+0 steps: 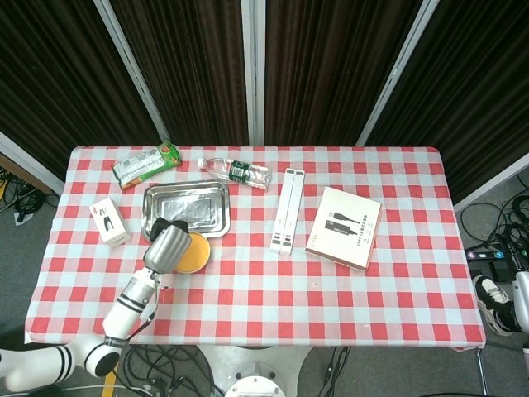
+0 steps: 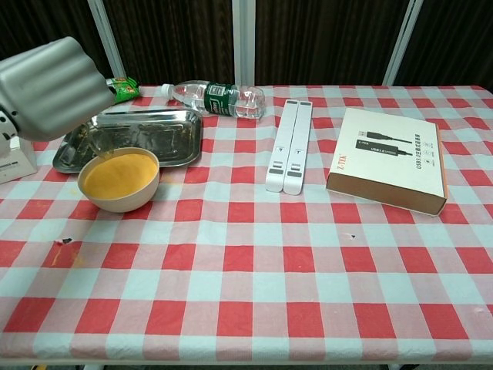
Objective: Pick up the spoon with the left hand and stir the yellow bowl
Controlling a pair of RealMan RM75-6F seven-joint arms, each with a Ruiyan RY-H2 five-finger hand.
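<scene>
Smooth grey left hand (image 2: 48,87) above round yellow bowl (image 2: 119,180)

The left hand (image 2: 50,89) is hovering over the near-left rim of the yellow bowl (image 2: 119,183), blocking approach from that side. Just behind the bowl, the steel tray (image 2: 146,135) is crowding the far side, with the water bottle (image 2: 218,99) and green snack packet (image 1: 145,165) lying beyond it. The small white box (image 1: 109,222) is standing at the left. Right of the bowl, bare checked tablecloth (image 2: 254,270) is lying open up to the white folding stand (image 2: 290,145) and the cable box (image 2: 389,159)
</scene>
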